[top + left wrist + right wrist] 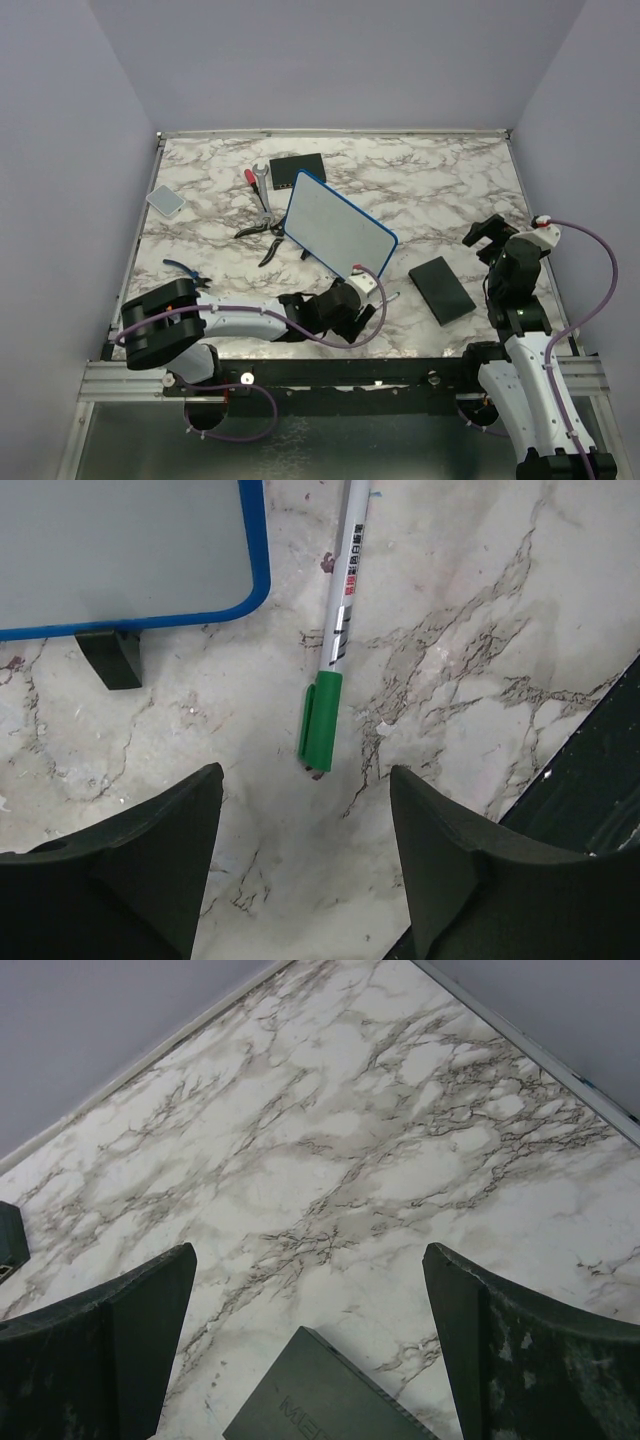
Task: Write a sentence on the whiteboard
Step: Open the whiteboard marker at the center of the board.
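At the near edge of the marble table (450,180), the left arm lies low and stretched toward the middle. The left gripper (305,780) is spread wide with nothing between its fingers (150,860). Just ahead of them a marker (340,610) lies flat on the marble. Its green cap (321,720) points back toward the gripper and stops short of the fingertips without touching them. Just left of the marker is the whiteboard (120,550). Its rounded, blue-rimmed corner is close to the pen's barrel but apart from it, and one black foot (112,658) rests on the table below the rim. From overhead the whiteboard sits near the centre of the table, turned diagonally, and its face is a plain pale grey-white in both views.

To the right, the right gripper (310,1260) hangs above the table, also released, with its jaws wide apart and holding nothing. Under it, a corner of the flat black pad (320,1400) shows between the fingers. Overhead, the pad lies right of the whiteboard and apart from it.

Farther back, left of the board, black-handled pliers (262,232), a wrench (262,180) and a red-handled screwdriver (250,177) lie close together. Blue-handled pliers (185,268) and a small grey square (166,200) lie near the left edge. Farthest of all, a black box (298,170) sits behind the whiteboard's far corner.
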Tool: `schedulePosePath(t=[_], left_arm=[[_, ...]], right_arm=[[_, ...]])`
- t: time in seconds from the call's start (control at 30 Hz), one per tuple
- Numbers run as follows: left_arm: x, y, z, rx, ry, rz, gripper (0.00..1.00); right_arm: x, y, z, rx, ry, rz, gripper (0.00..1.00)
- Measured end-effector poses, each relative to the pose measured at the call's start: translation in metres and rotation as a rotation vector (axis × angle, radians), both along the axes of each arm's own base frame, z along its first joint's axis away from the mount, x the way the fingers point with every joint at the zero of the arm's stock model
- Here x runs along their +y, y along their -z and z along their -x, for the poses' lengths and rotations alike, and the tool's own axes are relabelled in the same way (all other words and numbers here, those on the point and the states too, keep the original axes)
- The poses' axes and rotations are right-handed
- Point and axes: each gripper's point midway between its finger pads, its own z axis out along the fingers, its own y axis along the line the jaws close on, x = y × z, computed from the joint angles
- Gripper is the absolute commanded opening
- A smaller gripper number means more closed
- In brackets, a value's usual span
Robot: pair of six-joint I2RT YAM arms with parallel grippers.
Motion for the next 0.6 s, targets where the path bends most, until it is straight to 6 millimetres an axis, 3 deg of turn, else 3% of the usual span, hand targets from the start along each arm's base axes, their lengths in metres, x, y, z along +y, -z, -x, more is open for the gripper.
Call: schedulePosePath(t=[0.27, 0.6], left_arm=[[-0.015, 0.01, -0.006, -0.022, 0.029, -0.022, 0.51], [-0.018, 0.022, -0.006, -0.044, 0.069, -0.071, 0.34]], right_arm=[[0.0, -0.002, 0.001, -0.008, 0.0, 0.0, 0.99], [0.0, -0.001, 0.0, -0.005, 0.0, 0.0, 0.99]])
